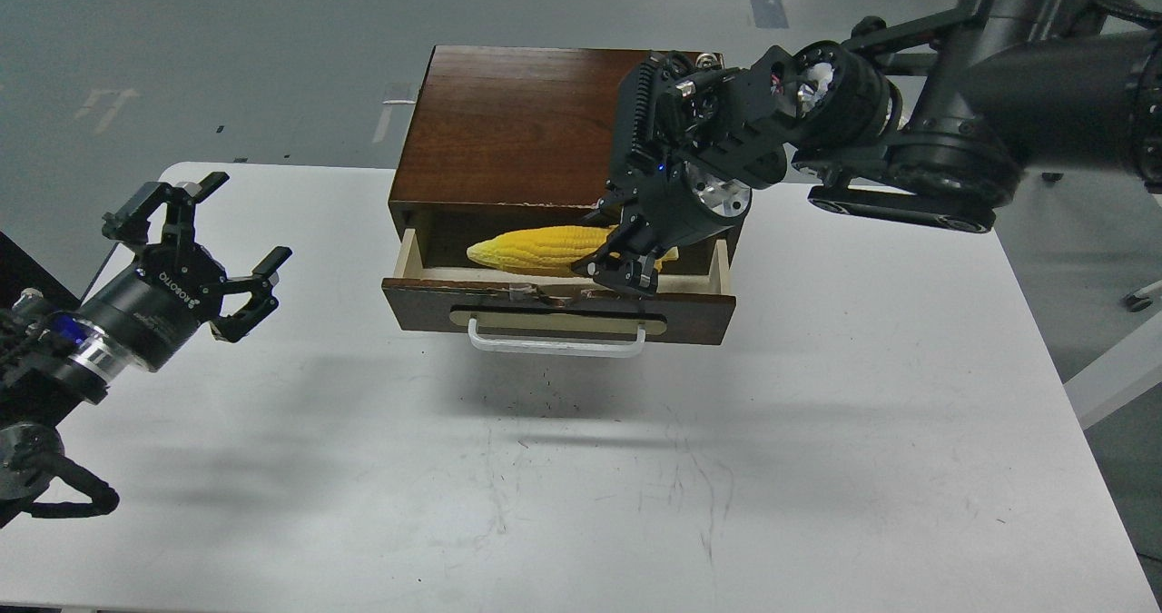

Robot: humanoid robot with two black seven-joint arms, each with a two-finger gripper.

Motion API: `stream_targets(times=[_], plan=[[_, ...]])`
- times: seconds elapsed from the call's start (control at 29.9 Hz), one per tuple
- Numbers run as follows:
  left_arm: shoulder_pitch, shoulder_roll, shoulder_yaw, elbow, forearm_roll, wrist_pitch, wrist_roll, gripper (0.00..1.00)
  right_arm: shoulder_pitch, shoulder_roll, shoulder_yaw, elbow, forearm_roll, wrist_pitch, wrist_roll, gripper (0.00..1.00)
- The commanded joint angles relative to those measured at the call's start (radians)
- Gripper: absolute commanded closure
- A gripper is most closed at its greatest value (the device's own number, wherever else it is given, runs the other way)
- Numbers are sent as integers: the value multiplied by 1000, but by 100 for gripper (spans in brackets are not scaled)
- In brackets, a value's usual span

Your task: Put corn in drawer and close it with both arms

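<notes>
The yellow corn (536, 248) lies lengthwise inside the open drawer (699, 311), tip to the left. The drawer is pulled out of the dark wooden cabinet (508, 123), and its white bar handle (556, 344) faces me. My right gripper (626, 272) reaches down into the drawer from the right and its fingers have opened around the corn's thick right end, which they partly hide. My left gripper (238, 236) is open and empty, held above the table well left of the drawer.
The cabinet stands at the far middle of a white table (581, 468). The table's front part carries only scuff marks and shadows. Grey floor lies beyond, and a white table leg (1117, 377) shows at the right.
</notes>
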Motion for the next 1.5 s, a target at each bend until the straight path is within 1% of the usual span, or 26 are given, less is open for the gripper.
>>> stream_targets(times=[0.0, 0.07, 0.13, 0.2, 0.27, 0.37, 0.43, 0.5, 0.53, 0.7, 0.87, 0.94, 1.0, 1.07, 1.1, 1.17, 1.2, 1.27, 1.34, 1.4, 1.47], plan=[[0, 1, 0, 0, 0, 0, 0, 1, -3, -1, 0, 0, 2, 0, 0, 53], [0, 1, -2, 0, 0, 0, 0, 1, -3, -1, 0, 0, 2, 0, 0, 52], [0, 0, -2, 1, 0, 0, 0, 1, -3, -1, 0, 0, 2, 0, 0, 47], [0, 0, -2, 1, 0, 0, 0, 1, -3, -3, 0, 0, 0, 0, 0, 45], [0, 0, -3, 1, 0, 0, 0, 1, -3, -3, 0, 2, 2, 0, 0, 39], [0, 0, -5, 1, 0, 0, 0, 1, -3, -3, 0, 3, 2, 0, 0, 34], [0, 0, -9, 1, 0, 0, 0, 1, -2, -4, 0, 6, 4, -2, 0, 28], [0, 1, -9, 1, 0, 0, 0, 1, 2, -7, 0, 9, 5, -2, 0, 26], [0, 1, -9, 1, 0, 0, 0, 1, 3, -7, 0, 9, 7, -3, 0, 24], [0, 4, -11, 1, 0, 0, 0, 1, 14, -18, 8, 17, 14, -12, 0, 23], [0, 6, -11, 1, 0, 0, 0, 1, 44, -70, 41, 16, 89, -32, 0, 21], [0, 6, -11, 1, 0, 0, 0, 1, 49, -133, 89, 17, 187, -32, 0, 18], [0, 6, -11, 1, 0, 0, 0, 1, 48, -186, 126, 19, 277, -29, 0, 12], [0, 6, -9, 1, 0, 0, 0, 1, 41, -229, 141, 20, 350, -28, 0, 9], [0, 4, -9, 1, 0, 0, 0, 1, 31, -268, 155, 20, 426, -26, 0, 6], [0, 3, -9, 1, 0, 0, 0, 1, -9, -320, 172, 22, 546, -26, 0, 6], [0, 3, -9, 1, 0, 0, 0, 1, -50, -361, 193, 25, 616, -26, 0, 5], [0, 3, -9, 1, 0, 0, 0, 1, -96, -406, 235, 29, 677, -26, 0, 5], [0, 1, -9, 1, 0, 0, 0, 1, -191, -473, 319, 36, 752, -25, 0, 5], [0, 0, -9, 1, 0, 0, 0, 1, -350, -547, 464, 45, 833, -23, 0, 5], [0, 0, -9, 1, 0, 0, 0, 1, -438, -578, 547, 46, 873, -20, 0, 5]])
